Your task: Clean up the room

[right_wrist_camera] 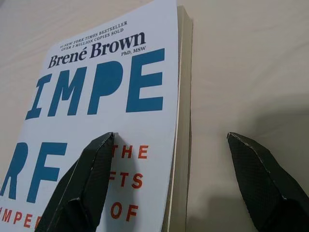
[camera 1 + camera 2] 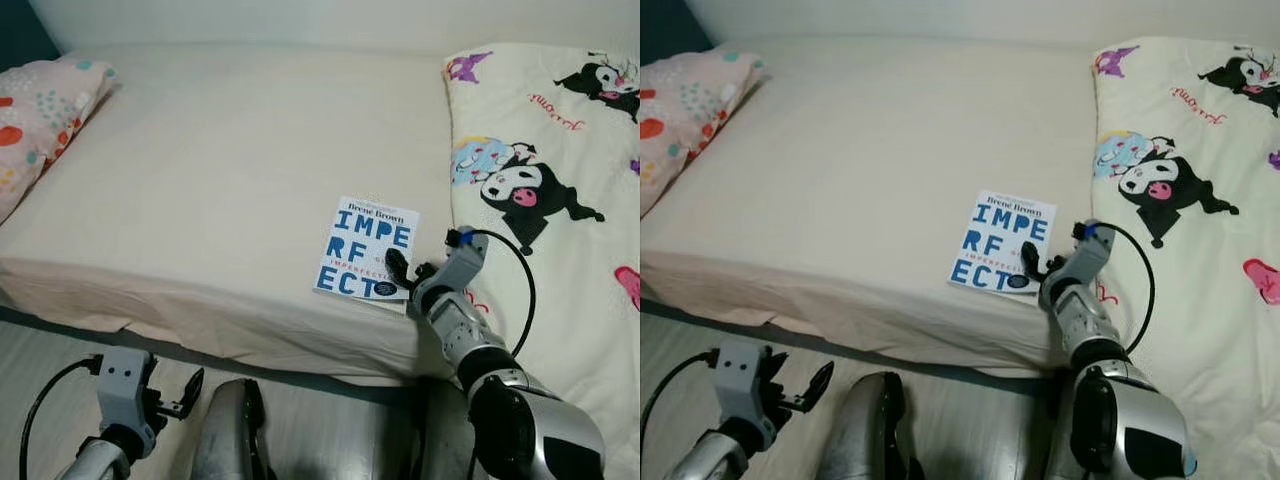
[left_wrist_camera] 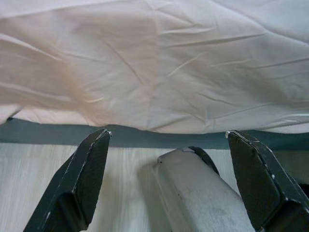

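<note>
- Head views: the book (image 2: 366,249) lies flat on the bed (image 2: 220,170) near its front edge, just beside the cartoon blanket (image 2: 560,150). My right gripper (image 2: 408,272) is at the book's near corner; my left gripper (image 2: 180,395) is held in front of the bed, a little above its top.
- Left wrist view: left jaws wide apart, holding nothing, facing the draped sheet (image 3: 159,63).
- Right wrist view: right jaws spread wide and empty, straddling the book's page edge, one finger (image 1: 87,179) over the cover. Closing too shallow could nudge the book off the bed.
</note>
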